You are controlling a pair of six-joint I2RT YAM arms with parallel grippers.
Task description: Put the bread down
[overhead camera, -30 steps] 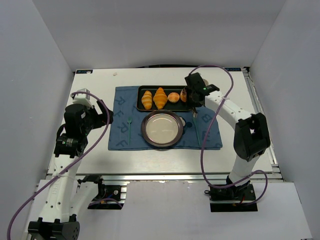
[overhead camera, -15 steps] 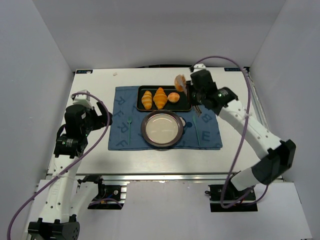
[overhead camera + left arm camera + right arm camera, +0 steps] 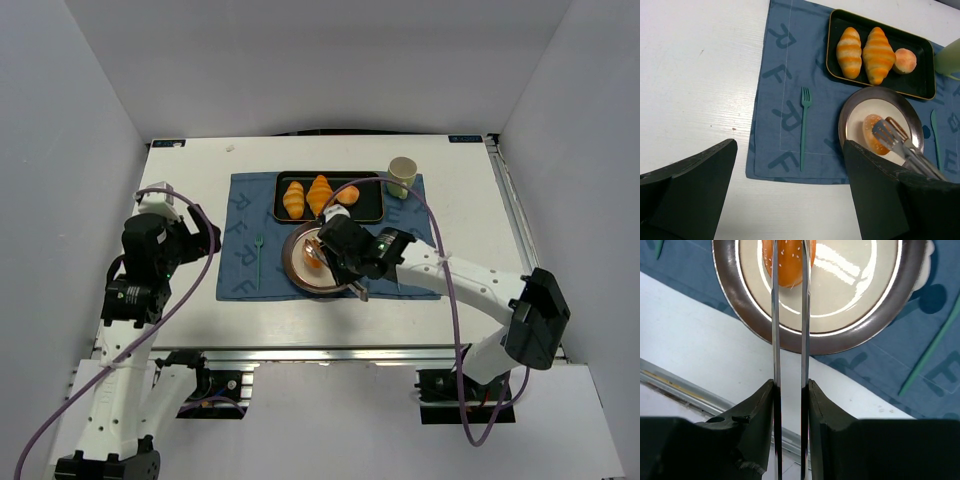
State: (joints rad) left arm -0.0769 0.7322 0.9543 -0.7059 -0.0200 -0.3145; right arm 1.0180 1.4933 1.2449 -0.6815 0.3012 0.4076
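The white table (image 3: 200, 310) carries everything; the right arm reaches across it from the near edge to the middle, and the right gripper (image 3: 788, 390) is clenched on the handles of a pair of metal tongs (image 3: 775, 330); the left arm stands folded at the left side, well apart from the food, and the left gripper (image 3: 790, 150) hangs released, its 2 dark fingers (image 3: 695, 190) spread wide with nothing between them; a blue placemat (image 3: 245, 270) printed with letters lies in the middle of the table; a black tray (image 3: 281, 178) sits on its far part, and a round plate (image 3: 850, 335) with a dark rim sits just in front of the tray; 2 ridged croissants (image 3: 849, 46) lie side by side in the left half of the tray; a pale green cup (image 3: 402, 176) stands just beside the tray's right end; 1 bun (image 3: 788, 260) is pinched between the 2 tong blades over the left part of the plate, though whether it touches the plate I cannot tell; the second bun (image 3: 904, 60) lies in the tray, just right of the croissants; a teal fork (image 3: 803, 127) lies on the placemat left of the plate; a teal knife (image 3: 935, 135) lies right of it.
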